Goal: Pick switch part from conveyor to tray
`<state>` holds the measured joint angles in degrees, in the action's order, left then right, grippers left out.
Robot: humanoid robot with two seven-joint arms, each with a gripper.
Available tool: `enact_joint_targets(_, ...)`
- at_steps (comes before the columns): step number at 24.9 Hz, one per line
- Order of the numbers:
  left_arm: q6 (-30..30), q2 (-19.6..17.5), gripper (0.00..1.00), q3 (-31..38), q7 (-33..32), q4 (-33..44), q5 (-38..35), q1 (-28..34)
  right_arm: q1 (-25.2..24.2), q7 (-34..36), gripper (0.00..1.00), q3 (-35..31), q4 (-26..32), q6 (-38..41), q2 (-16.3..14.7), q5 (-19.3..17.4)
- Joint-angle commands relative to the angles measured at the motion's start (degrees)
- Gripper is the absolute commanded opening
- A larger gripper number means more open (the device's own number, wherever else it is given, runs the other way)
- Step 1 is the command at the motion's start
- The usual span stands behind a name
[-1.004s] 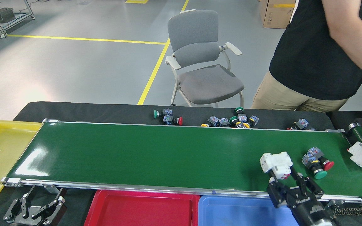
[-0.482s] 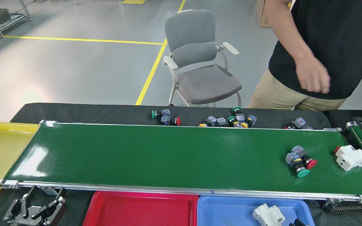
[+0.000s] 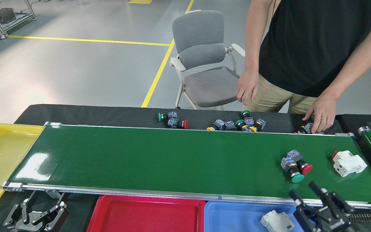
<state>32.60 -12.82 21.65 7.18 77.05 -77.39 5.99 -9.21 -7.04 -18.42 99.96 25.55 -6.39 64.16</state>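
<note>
The right claw (image 3: 314, 196) stands spread wide and empty above the blue tray (image 3: 237, 216), where one white switch part (image 3: 277, 221) lies. The left claw (image 3: 35, 216), low beside the red tray (image 3: 145, 214), seems open. Farther up the green conveyor (image 3: 172, 158) another white part (image 3: 349, 163) rides beside two push buttons (image 3: 295, 166). Beyond, a person's hand (image 3: 322, 117) touches loose buttons.

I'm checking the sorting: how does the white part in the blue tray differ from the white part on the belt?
The white part in the blue tray lies off the conveyor, beside the right gripper; the white part on the belt waits near the conveyor's right end. The belt one shows a red tip; the tray one shows none. Both are white blocky switch parts.
</note>
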Motion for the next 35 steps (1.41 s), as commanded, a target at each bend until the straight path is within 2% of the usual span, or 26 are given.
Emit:
enact_joint_targets(1,0.0,-0.63,1.0,0.06,0.47,0.65,-0.04,-0.54,1.74,0.28,0.83,0.49,-0.03,-13.15,-0.02,2.38)
enact_joint_targets(4,0.09,-0.45,1.0,-0.03,0.47,0.65,-0.04,-0.54,1.65,0.54,0.83,4.01,-0.47,-18.52,0.15,6.16)
enact_joint_targets(12,0.0,-0.71,1.0,0.15,0.47,0.47,0.05,-0.46,-4.85,6.16,0.85,5.85,1.03,-18.52,2.96,6.77)
enact_joint_targets(16,0.0,-0.71,1.0,0.15,0.47,0.47,0.05,-0.46,-4.85,6.16,0.85,5.85,1.03,-18.52,3.32,6.95)
enact_joint_targets(20,0.0,-0.71,1.0,-0.03,0.47,0.38,-0.04,-0.54,-1.69,4.76,0.85,8.49,0.94,-19.22,3.49,7.82)
enact_joint_targets(24,0.0,-0.63,1.0,-0.03,0.38,0.38,-0.13,-0.72,3.32,1.86,0.86,17.63,-1.17,-25.2,3.75,11.34)
enact_joint_targets(28,0.09,-0.54,1.0,-0.12,0.38,0.38,-0.13,-0.98,6.83,0.45,0.88,27.03,-4.07,-32.93,3.4,12.48)
enact_joint_targets(32,0.09,-0.36,1.0,-0.29,0.38,0.3,-0.22,-1.6,10.7,-0.08,0.88,30.9,-9.6,-36.71,3.58,13.45)
enact_joint_targets(35,0.0,-0.54,1.0,-1.17,0.38,0.3,-0.22,-1.86,11.67,-0.16,0.89,31.17,-10.22,-37.59,3.4,13.45)
